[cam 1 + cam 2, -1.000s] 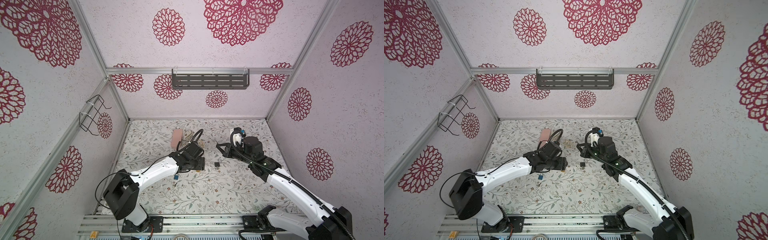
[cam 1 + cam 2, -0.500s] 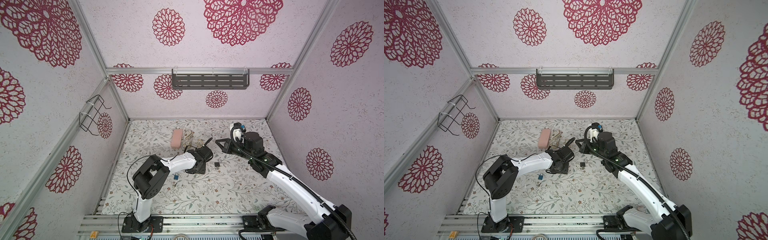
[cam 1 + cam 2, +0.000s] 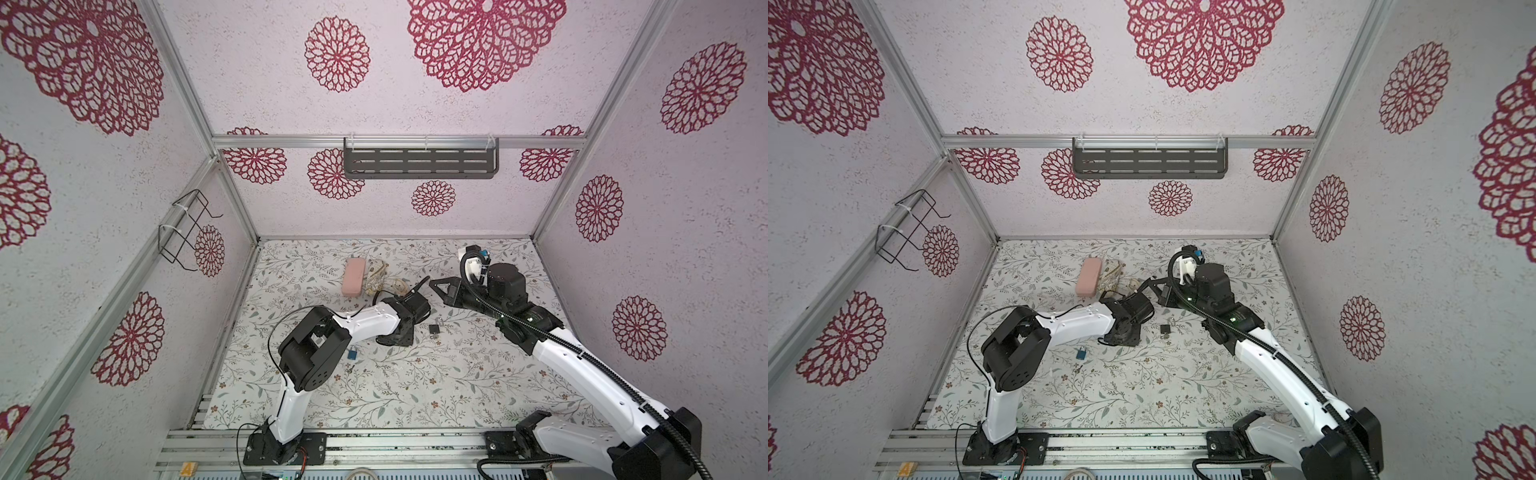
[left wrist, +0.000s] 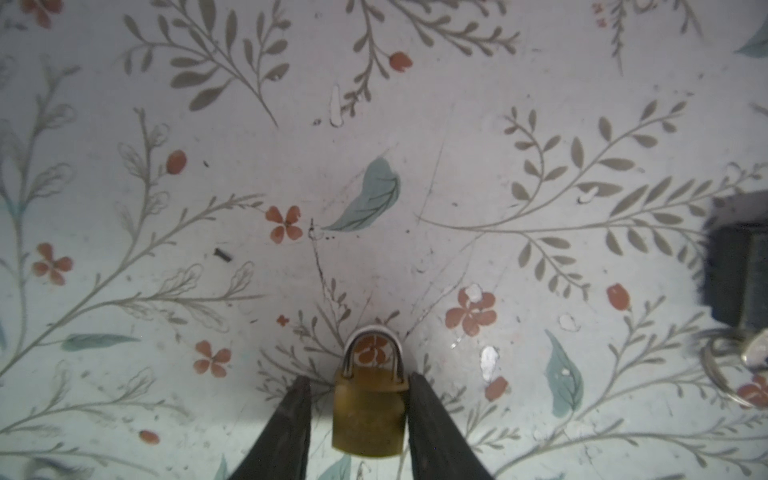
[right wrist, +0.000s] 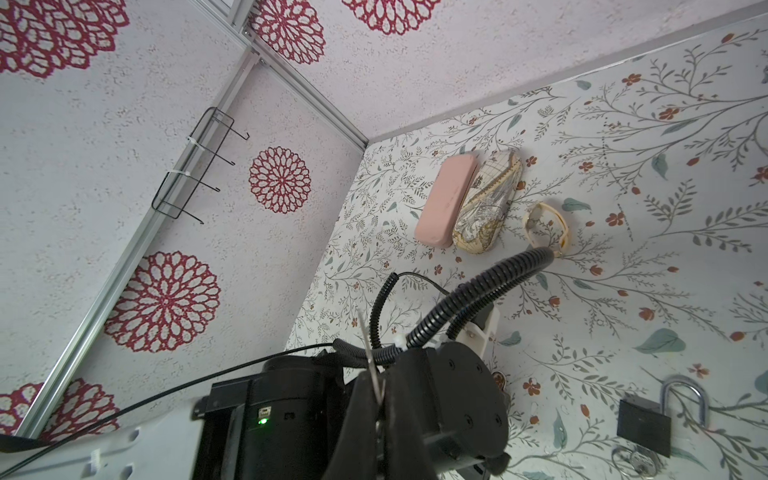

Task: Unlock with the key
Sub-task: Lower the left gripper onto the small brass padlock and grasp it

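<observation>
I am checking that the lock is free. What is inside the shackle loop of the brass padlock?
Only the floral mat, one red flower, shows through the shackle of the brass padlock. What lies under its body is covered.

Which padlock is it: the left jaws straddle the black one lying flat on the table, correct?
Wrong colour. In the left wrist view the left jaws straddle the brass padlock lying flat on the table; the black padlock sits apart.
</observation>
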